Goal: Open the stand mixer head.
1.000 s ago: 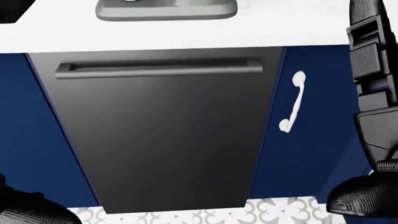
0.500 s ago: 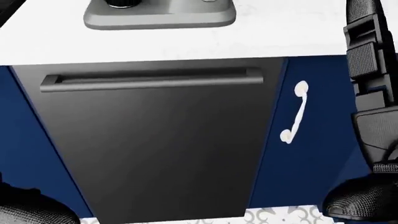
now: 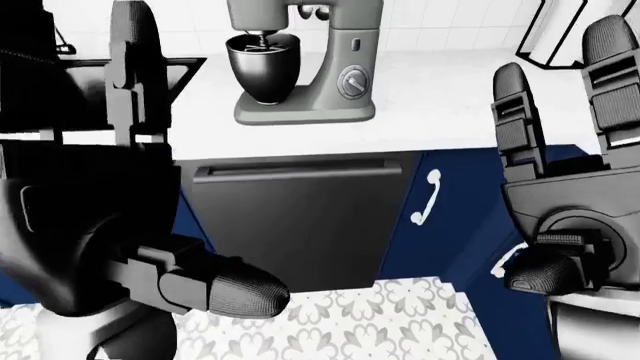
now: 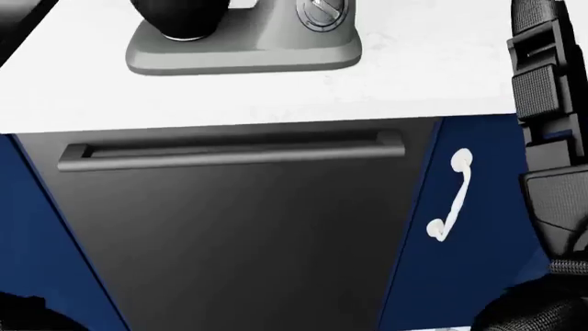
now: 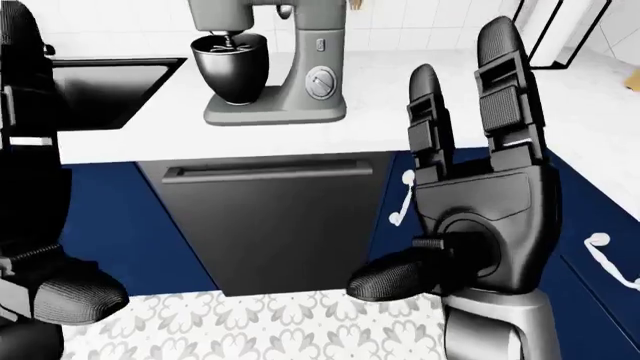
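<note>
The grey stand mixer stands on the white counter with its head down over a dark bowl; the top of the head is cut off by the view's edge. Its base shows at the top of the head view. My left hand is open and raised at the left of the left-eye view, below and left of the mixer. My right hand is open with fingers upright, right of the mixer. Both hands are well short of the mixer and hold nothing.
A dark dishwasher front with a bar handle sits under the counter below the mixer. Blue cabinet doors with a white handle flank it. A dark sink lies left of the mixer. The patterned floor is below.
The whole head view has shifted: counter, mixer base and dishwasher handle slide down the picture and grow larger, so the camera has moved. More of the mixer base shows now.
</note>
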### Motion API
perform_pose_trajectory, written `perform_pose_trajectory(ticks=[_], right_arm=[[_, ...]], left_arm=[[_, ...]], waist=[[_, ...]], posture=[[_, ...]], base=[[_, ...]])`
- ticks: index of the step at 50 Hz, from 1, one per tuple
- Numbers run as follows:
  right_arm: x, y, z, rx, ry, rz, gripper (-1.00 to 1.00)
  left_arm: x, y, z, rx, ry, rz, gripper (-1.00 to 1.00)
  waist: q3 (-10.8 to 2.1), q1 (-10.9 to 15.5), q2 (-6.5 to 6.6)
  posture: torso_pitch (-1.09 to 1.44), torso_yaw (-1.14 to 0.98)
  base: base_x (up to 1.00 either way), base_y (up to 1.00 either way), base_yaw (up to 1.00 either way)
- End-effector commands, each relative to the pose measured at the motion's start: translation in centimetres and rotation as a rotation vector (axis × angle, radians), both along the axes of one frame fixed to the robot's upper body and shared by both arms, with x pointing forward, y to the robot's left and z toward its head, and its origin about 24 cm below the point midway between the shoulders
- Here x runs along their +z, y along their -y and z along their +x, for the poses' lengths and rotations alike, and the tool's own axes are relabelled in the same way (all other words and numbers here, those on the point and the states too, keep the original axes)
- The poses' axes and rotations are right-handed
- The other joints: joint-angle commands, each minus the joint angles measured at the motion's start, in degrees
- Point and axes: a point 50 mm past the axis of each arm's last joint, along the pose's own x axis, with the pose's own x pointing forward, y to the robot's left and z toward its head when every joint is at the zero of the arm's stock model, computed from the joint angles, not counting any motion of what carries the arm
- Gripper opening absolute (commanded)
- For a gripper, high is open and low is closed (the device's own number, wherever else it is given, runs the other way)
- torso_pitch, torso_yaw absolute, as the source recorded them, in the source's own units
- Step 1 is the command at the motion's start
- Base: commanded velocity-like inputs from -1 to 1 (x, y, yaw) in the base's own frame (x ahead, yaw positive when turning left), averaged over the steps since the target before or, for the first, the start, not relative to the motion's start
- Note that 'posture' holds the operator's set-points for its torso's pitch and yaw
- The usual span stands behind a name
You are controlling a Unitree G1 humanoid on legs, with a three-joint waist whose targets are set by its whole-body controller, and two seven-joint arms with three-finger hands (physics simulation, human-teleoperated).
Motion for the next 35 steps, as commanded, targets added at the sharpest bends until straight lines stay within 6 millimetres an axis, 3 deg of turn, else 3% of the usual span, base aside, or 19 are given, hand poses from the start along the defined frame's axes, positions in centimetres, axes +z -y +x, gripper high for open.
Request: perform_pose_trajectory(ticks=[1,4,5,7,9,10,12,14,16,18,22,25,26,27,29,31,32,33,35], right_arm=[[0.7,-0.11,-0.53,0.004,0.065,-0.009,1.0],[0.75,-0.08,-0.56,0.014,0.07,-0.003,1.0],[0.83,-0.04,-0.61,0.022,0.074,0.005,1.0],[0.8,-0.04,-0.56,0.02,0.068,0.005,1.0],[0.67,-0.16,-0.53,0.014,0.064,-0.011,1.0],[0.6,-0.2,-0.53,0.012,0.064,-0.017,1.0],[0.69,-0.1,-0.56,0.003,0.074,-0.012,1.0],[0.67,-0.12,-0.52,-0.005,0.073,-0.017,1.0],[0.79,-0.06,-0.56,0.013,0.077,-0.003,1.0],[0.83,-0.03,-0.52,0.003,0.077,-0.006,1.0],[0.64,-0.15,-0.49,0.003,0.066,-0.013,1.0],[0.68,-0.11,-0.52,0.003,0.069,-0.009,1.0],[0.73,-0.1,-0.52,0.006,0.07,-0.007,1.0],[0.81,-0.06,-0.56,0.016,0.074,0.0,1.0],[0.72,-0.11,-0.56,0.015,0.074,-0.009,1.0],[0.56,-0.21,-0.55,0.009,0.07,-0.018,1.0],[0.56,-0.19,-0.52,0.002,0.068,-0.021,1.0],[0.6,-0.16,-0.51,0.001,0.068,-0.018,1.0],[0.56,-0.2,-0.48,0.001,0.065,-0.025,1.0]], left_arm=[[0.58,-0.18,-0.59,0.008,0.059,-0.009,1.0],[0.58,-0.18,-0.58,0.008,0.059,-0.01,1.0],[0.58,-0.16,-0.58,0.008,0.059,-0.01,1.0],[0.6,-0.18,-0.59,0.008,0.059,-0.01,1.0],[0.61,-0.19,-0.59,0.008,0.06,-0.01,1.0],[0.6,-0.19,-0.59,0.008,0.06,-0.009,1.0],[0.6,-0.2,-0.58,0.009,0.059,-0.009,1.0],[0.62,-0.18,-0.58,0.008,0.06,-0.009,1.0],[0.61,-0.18,-0.58,0.008,0.06,-0.009,1.0],[0.62,-0.17,-0.58,0.007,0.06,-0.009,1.0],[0.59,-0.19,-0.57,0.008,0.058,-0.009,1.0],[0.6,-0.17,-0.56,0.007,0.058,-0.009,1.0],[0.59,-0.18,-0.56,0.008,0.057,-0.009,1.0],[0.61,-0.17,-0.56,0.007,0.058,-0.01,1.0],[0.57,-0.16,-0.56,0.008,0.057,-0.008,1.0],[0.6,-0.19,-0.56,0.008,0.058,-0.009,1.0],[0.62,-0.2,-0.57,0.008,0.059,-0.01,1.0],[0.59,-0.19,-0.57,0.009,0.058,-0.009,1.0],[0.56,-0.15,-0.57,0.007,0.058,-0.008,1.0]], waist=[[-1.24,-0.1,-0.51],[-1.67,-0.3,2.32],[-2.95,-0.1,1.23],[1.99,0.2,1.43],[0.24,1.0,1.73],[0.76,0.7,1.28],[-2.24,1.2,0.96],[-1.45,1.4,-1.38],[-3.49,1.0,-0.2],[2.67,0.7,-0.63],[-1.45,-0.1,-0.71],[-1.93,-0.3,2.01],[-1.59,-0.5,1.15],[-3.38,0.2,1.76],[2.41,0.6,1.43],[1.68,1.3,0.96],[-1.05,1.1,1.17],[-1.87,1.3,0.86],[-1.26,1.4,-0.98]], posture=[[0.0,0.0],[0.0,0.0],[0.0,0.0],[0.0,0.0],[0.0,0.0],[0.0,0.0],[0.0,0.0],[0.0,0.0],[0.0,0.0],[0.0,0.0],[0.0,0.0],[0.0,0.0],[0.0,0.0],[0.0,0.0],[0.0,0.0],[0.0,0.0],[0.0,0.0],[0.0,0.0],[0.0,0.0]], base=[[0.0,0.0,0.0],[0.0,0.0,0.0],[0.24,0.0,0.0],[1.0,0.0,0.0],[0.72,0.0,0.0],[0.0,0.0,0.0],[0.0,0.0,0.0],[0.0,0.0,0.0],[0.23,0.0,0.0],[1.0,0.0,0.0],[0.23,0.0,0.0],[0.0,0.0,0.0],[0.0,0.0,0.0],[0.52,0.0,0.0],[1.0,0.0,0.0],[0.38,0.0,0.0],[0.0,0.0,0.0],[0.0,0.0,0.0],[0.0,0.0,0.0]])
